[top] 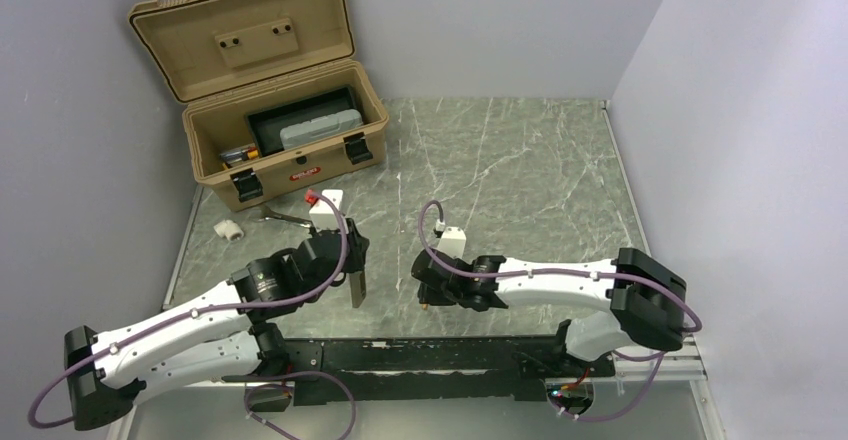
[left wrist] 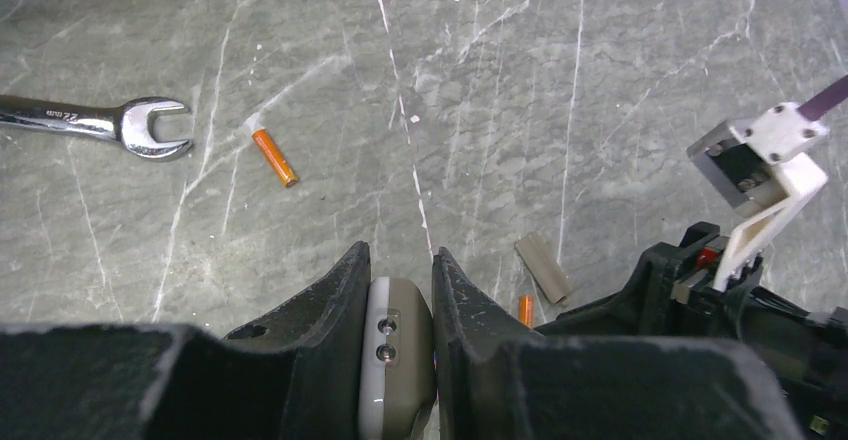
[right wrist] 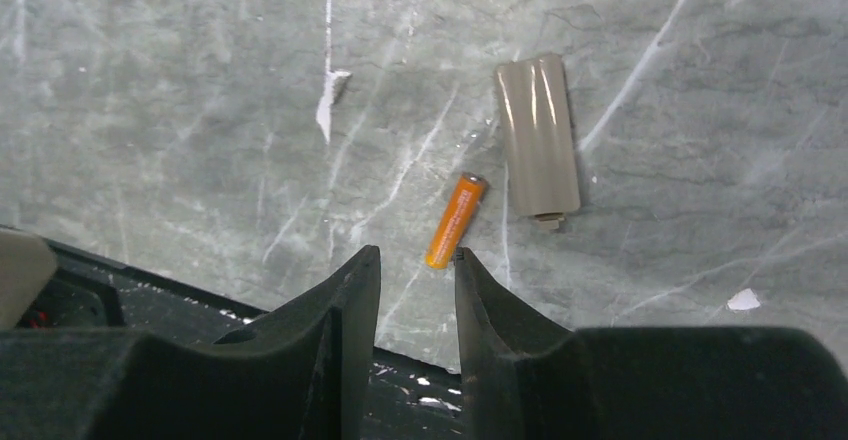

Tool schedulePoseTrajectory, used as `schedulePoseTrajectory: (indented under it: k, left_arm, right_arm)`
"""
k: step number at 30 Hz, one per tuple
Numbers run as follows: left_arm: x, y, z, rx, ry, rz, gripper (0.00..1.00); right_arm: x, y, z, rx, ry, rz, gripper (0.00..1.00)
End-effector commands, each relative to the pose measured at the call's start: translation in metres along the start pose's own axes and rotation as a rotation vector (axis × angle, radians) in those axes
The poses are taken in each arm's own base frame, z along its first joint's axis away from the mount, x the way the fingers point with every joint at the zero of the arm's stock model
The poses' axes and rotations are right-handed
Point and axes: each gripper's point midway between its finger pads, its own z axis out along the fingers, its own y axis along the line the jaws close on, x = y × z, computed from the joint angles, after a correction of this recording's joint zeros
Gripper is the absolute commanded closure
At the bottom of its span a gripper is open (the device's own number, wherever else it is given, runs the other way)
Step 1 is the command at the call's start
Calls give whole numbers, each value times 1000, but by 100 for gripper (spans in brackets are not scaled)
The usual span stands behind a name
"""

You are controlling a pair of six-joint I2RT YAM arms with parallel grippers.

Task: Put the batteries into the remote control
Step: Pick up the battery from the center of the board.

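My left gripper (left wrist: pixel 400 251) is shut on the remote control (left wrist: pixel 398 360), held on edge, white front to the left and greyish back to the right. In the top view the remote (top: pixel 358 286) hangs below my left gripper (top: pixel 352 265). One orange battery (left wrist: pixel 274 157) lies on the table near the wrench. A second battery (right wrist: pixel 455 222) lies just ahead of my right gripper (right wrist: pixel 417 252), which is open and empty, its right fingertip almost touching the battery. This battery also shows in the left wrist view (left wrist: pixel 526 310). My right gripper (top: pixel 428 295) is low over the table.
A grey battery cover (right wrist: pixel 538 138) lies beside the second battery. A wrench (left wrist: pixel 100 123) lies at the left. An open tan toolbox (top: pixel 270 110) stands at the back left, with a small white block (top: pixel 328 208) in front of it. The black mounting rail (top: pixel 440 355) runs along the near edge.
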Motion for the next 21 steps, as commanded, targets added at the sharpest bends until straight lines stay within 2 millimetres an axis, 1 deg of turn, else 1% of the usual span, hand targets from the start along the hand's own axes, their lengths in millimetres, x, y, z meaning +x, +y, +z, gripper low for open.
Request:
schedulePoseTrajectory:
  k: [1, 10, 21]
  left_arm:
    - [-9, -3, -2, 33, -33, -42, 100]
    - [-8, -1, -3, 49, -38, -53, 100]
    - [-10, 2, -4, 49, -46, -52, 100]
  right_arm:
    - [2, 5, -2, 32, 30, 33, 64]
    - [12, 7, 11, 61, 78, 13, 64]
    - [12, 1, 22, 118, 87, -6, 67]
